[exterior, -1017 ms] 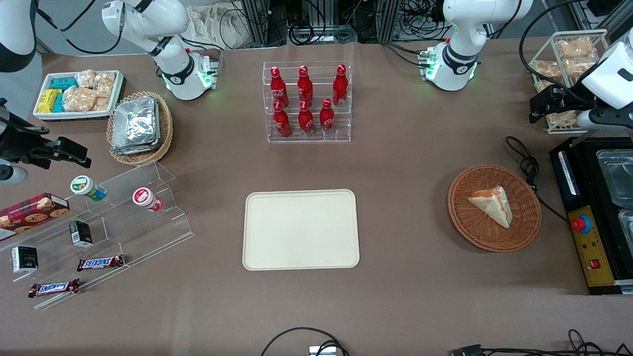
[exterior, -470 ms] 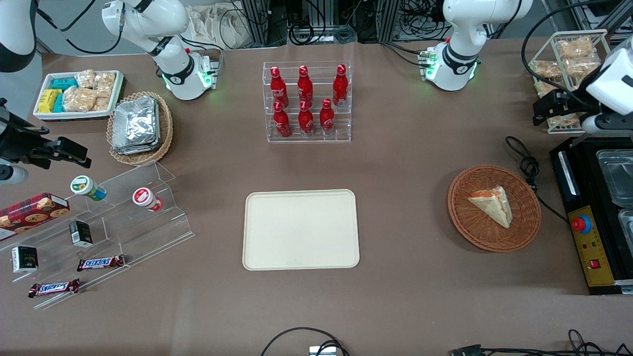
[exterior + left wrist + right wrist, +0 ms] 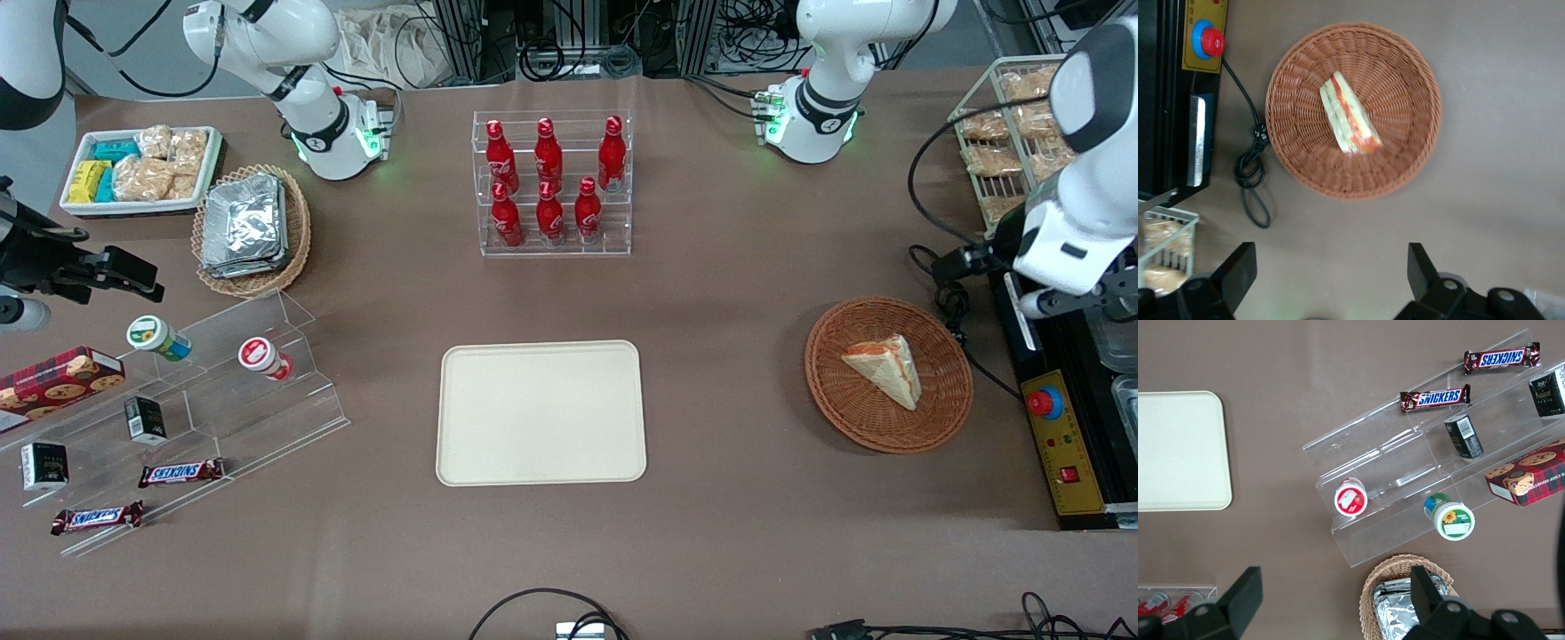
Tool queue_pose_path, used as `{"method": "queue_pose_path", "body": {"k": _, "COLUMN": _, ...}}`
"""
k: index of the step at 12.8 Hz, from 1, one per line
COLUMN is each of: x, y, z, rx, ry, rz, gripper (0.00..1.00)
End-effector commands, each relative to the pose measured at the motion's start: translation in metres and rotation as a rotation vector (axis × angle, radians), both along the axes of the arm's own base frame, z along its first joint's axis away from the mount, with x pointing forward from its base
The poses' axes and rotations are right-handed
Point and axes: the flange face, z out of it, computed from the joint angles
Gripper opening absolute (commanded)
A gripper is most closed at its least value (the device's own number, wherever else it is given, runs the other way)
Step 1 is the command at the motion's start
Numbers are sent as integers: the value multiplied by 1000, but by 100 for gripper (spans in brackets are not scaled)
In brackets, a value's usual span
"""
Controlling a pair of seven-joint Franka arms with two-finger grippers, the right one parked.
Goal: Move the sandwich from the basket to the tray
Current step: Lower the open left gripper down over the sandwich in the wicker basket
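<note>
**Sandwich in the basket, gripper spread above the table**

We found the sandwich [image 3: 883, 370] lying flat in the round wicker basket [image 3: 942, 418], toward the working arm's end of the table. In the left wrist view the sandwich [image 3: 1350, 115] sat near the middle of the basket [image 3: 1405, 167], its red and green filling showing along one edge. Nothing touched it.

We saw the gripper [image 3: 1331, 277] from the wrist camera with its two fingers [image 3: 1238, 270] spread wide and nothing between them. It hung over bare tabletop just beside the basket's rim, clear of the wicker. In the front view the arm's white wrist and black gripper showed, near the black machine [image 3: 1067, 400] with the red button [image 3: 1045, 403] at the table's edge, farther from the front camera than the basket.

The cream tray [image 3: 540, 412] lay flat mid-table with nothing on it, well apart from the basket. Farther from the front camera than the tray stood a clear rack of red bottles [image 3: 551, 182]. A looped black cable [image 3: 1253, 170] lay on the table between the basket and the black machine. Toward the parked arm's end we noted a lighter basket of foil packs [image 3: 247, 227], a small white tray of snacks [image 3: 140, 169] and clear stepped shelves [image 3: 178, 418] with candy bars [image 3: 180, 472].
</note>
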Motion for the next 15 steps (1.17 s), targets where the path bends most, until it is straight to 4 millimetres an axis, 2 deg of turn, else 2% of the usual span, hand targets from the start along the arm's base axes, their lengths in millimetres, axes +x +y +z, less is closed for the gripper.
{"method": "queue_pose_path", "body": {"k": 1, "x": -9, "y": 14, "z": -43, "rx": 11, "ry": -55, "rz": 120, "gripper": 100}}
{"method": "queue_pose_path", "body": {"k": 6, "x": -1, "y": 14, "z": -129, "rx": 14, "ry": -124, "rz": 330, "gripper": 100}}
{"method": "queue_pose_path", "body": {"k": 12, "x": 15, "y": 8, "z": -194, "rx": -6, "ry": -173, "rz": 406, "gripper": 100}}
{"method": "queue_pose_path", "body": {"k": 15, "x": 17, "y": 7, "z": -215, "rx": -14, "ry": -188, "rz": 430, "gripper": 100}}
